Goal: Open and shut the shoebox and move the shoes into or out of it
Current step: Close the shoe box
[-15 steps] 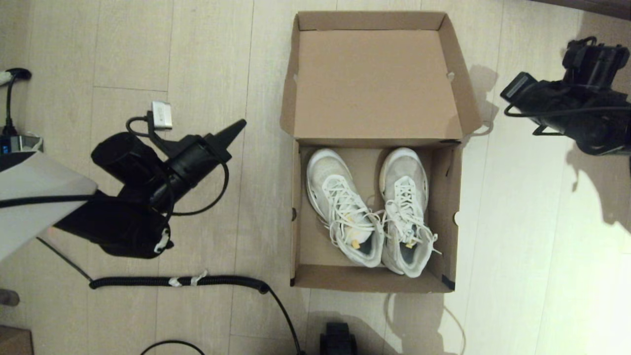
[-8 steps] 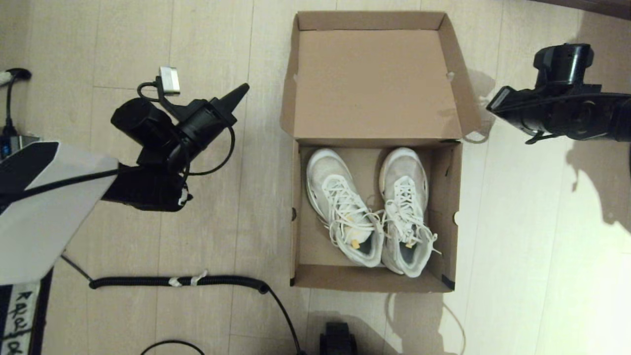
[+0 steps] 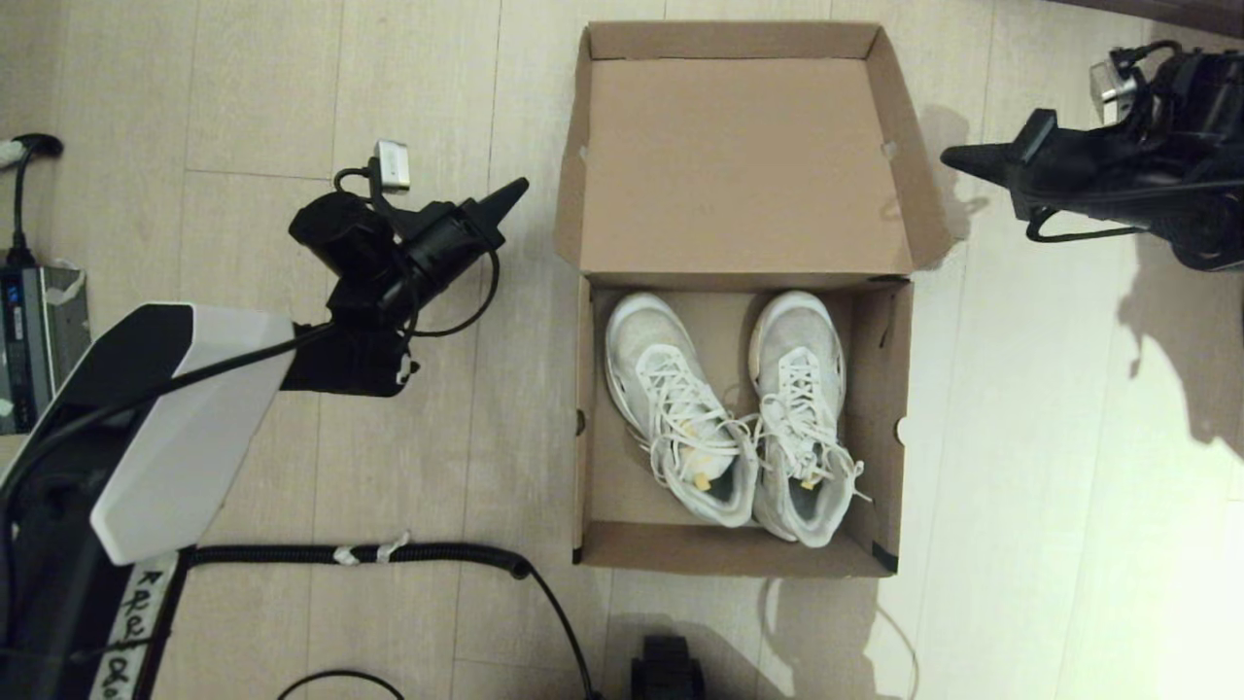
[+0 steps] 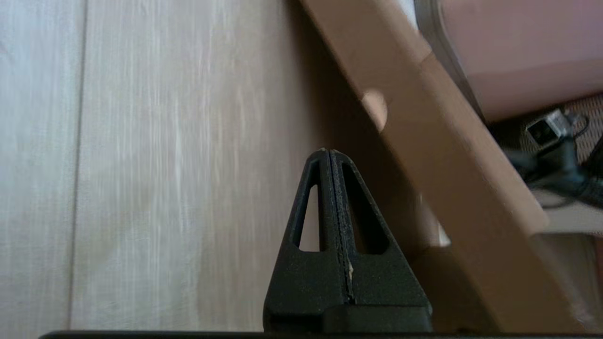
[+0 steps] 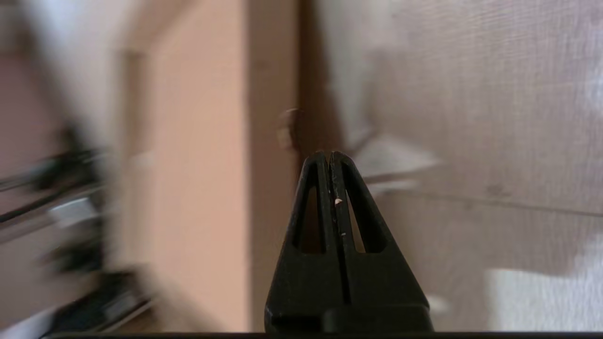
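Our left claw, clenched on nothing, hovers over the floor with the shoebox just to its right. Its brown flap lid lies open beyond the shoes, an off-white laced pair resting inside, toes towards the lid. Right of the lid hangs our right claw, likewise clenched and empty. We judge closing the lid remains

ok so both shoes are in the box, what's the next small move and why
Probably bring both shut grippers, left and right, in against the side flaps of the brown cardboard shoebox's open lid, to fold it over the white lace-up sneakers already inside.
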Robot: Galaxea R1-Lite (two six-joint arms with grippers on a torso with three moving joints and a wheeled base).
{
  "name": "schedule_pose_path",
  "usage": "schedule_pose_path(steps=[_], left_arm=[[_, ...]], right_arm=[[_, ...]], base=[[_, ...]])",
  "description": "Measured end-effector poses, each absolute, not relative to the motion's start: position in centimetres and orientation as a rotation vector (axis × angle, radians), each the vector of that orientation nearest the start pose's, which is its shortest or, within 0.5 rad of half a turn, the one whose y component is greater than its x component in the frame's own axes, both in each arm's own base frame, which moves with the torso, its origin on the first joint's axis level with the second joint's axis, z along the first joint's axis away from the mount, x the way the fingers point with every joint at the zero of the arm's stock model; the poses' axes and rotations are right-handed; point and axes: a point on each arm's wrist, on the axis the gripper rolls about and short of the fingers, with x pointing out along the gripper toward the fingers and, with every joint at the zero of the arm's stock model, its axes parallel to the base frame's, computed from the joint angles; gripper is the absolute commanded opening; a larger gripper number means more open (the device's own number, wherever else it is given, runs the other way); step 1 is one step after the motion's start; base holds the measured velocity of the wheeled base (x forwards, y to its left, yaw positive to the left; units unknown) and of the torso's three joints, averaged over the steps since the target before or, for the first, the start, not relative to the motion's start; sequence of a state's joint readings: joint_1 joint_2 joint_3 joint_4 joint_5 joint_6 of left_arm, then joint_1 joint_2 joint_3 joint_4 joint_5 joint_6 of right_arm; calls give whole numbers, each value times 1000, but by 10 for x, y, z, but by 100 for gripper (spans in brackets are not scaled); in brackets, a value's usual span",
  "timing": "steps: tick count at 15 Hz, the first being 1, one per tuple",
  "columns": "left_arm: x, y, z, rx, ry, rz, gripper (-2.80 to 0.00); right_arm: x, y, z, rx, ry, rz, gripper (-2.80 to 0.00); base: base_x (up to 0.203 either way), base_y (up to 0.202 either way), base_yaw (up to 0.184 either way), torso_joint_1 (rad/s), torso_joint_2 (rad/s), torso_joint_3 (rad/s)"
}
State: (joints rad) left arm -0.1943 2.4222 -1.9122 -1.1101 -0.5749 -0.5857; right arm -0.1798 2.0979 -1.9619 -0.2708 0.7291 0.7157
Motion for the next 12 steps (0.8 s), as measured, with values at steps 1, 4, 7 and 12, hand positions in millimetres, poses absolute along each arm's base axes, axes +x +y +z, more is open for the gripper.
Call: schedule_pose_path(steps=[1, 4, 7, 12], left_arm=[[485, -112, 232, -420, -351, -919, -280], [484, -122, 229, -418, -338, -951, -280], [483, -132, 227, -420, -322, -976, -280], [482, -134, 227, -414, -330, -975, -280]], right_arm=[[424, -68, 325, 654, 91, 627, -280], [427, -75, 324, 687, 114, 767, -280], [436, -71, 313, 691, 113, 780, -280], [444, -69, 299, 699, 102, 748, -280]], base=[[0, 0, 0, 0, 0, 0], [0, 0, 0, 0, 0, 0], [0, 0, 0, 0, 0, 0], [0, 0, 0, 0, 0, 0]])
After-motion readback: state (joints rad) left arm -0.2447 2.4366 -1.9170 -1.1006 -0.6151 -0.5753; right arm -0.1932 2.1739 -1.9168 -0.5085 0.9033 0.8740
